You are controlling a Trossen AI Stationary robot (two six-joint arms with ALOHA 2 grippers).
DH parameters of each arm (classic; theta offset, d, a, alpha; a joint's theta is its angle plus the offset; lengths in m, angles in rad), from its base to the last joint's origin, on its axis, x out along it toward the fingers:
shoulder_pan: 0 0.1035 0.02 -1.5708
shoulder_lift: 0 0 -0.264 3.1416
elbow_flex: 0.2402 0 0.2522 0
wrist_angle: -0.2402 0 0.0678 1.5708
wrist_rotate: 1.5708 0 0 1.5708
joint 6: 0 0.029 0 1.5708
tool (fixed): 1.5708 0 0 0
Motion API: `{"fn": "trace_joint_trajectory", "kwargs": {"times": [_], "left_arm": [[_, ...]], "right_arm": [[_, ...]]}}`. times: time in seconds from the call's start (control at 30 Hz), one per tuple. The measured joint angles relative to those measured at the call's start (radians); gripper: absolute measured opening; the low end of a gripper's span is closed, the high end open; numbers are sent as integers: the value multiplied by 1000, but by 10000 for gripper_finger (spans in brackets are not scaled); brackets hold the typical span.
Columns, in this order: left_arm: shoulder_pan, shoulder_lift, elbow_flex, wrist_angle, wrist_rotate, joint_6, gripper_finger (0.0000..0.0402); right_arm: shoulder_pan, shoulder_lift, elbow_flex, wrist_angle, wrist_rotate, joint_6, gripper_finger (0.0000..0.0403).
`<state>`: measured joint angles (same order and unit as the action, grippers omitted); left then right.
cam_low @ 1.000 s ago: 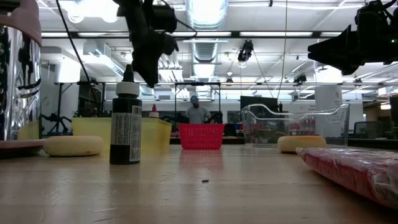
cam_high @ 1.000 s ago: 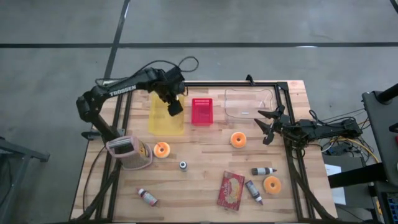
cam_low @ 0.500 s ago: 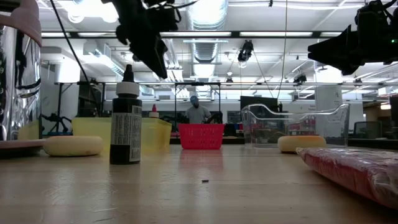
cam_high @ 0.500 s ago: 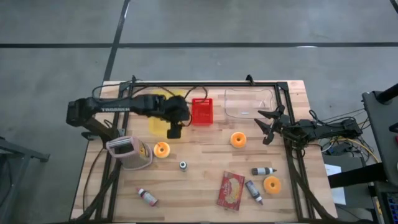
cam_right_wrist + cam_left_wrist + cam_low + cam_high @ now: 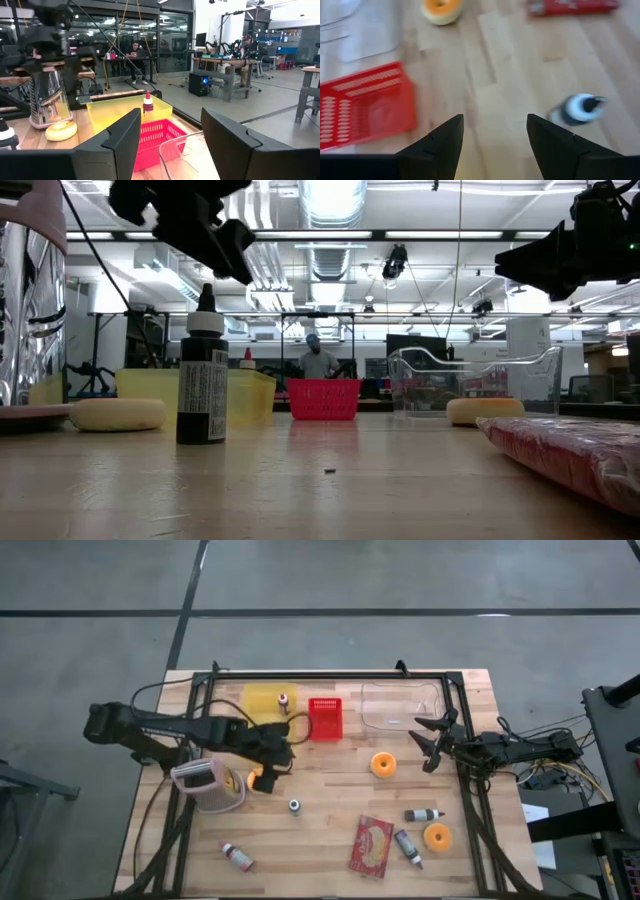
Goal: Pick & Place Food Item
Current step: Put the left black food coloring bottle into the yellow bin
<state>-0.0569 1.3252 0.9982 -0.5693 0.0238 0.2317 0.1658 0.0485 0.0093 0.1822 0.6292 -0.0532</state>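
Three orange doughnuts lie flat on the wooden table: one (image 5: pixel 256 780) beside the toaster, one (image 5: pixel 382 764) in the middle, one (image 5: pixel 437 836) near the right front. A red food packet (image 5: pixel 371 845) lies flat near the front edge. My left gripper (image 5: pixel 275 762) hangs open and empty above the table, over the right edge of the doughnut by the toaster; its wrist view shows both fingers (image 5: pixel 442 145) apart over bare wood. My right gripper (image 5: pixel 432 745) waits open at the table's right side, holding nothing.
At the back stand a yellow bin (image 5: pixel 262 698) with a small bottle (image 5: pixel 283 700) in it, a red basket (image 5: pixel 324 718) and a clear container (image 5: pixel 400 705). A toaster (image 5: pixel 207 785) sits at the left. Small bottles (image 5: pixel 294 805), (image 5: pixel 425 814), (image 5: pixel 237 857) are scattered near the front.
My left gripper has swung from above the yellow bin toward the table's near edge and a little down, rolling as it went, and now hangs beside the toaster over a doughnut. It has stayed open and empty. The bottle in the bin is uncovered.
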Motion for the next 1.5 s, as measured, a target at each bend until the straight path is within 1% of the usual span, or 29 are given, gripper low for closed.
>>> {"fn": "trace_joint_trajectory", "kwargs": {"times": [0.13, 0.27, 0.6, 0.7, 0.9, 1.0, 1.13, 1.3, 1.5], "left_arm": [[-56, 26, 35, -44, -4, -33, 222], [-87, 68, 73, -88, -22, -54, 222], [-170, 187, 114, -99, -24, -76, 222], [-187, 209, 134, -125, -39, -79, 222], [-210, 209, 158, -158, -47, -111, 222], [-236, 212, 170, -157, -5, -122, 222], [-269, 231, 177, -159, 6, -137, 222], [-270, 244, 199, -163, 2, -162, 222], [-262, 249, 211, -169, 2, -158, 222]], "right_arm": [[0, 0, 0, 0, 0, 0, 203], [0, 0, 0, 0, 0, 0, 203], [0, 0, 0, -1, 0, 0, 203], [0, 0, 0, -2, 0, 0, 203], [0, 0, 0, -2, 0, 0, 203], [0, 0, 0, -3, 0, 0, 203], [0, 0, 0, -2, 0, 0, 203], [0, 0, 0, -2, 0, 0, 203], [0, 0, 0, -2, 0, 0, 203]]}}
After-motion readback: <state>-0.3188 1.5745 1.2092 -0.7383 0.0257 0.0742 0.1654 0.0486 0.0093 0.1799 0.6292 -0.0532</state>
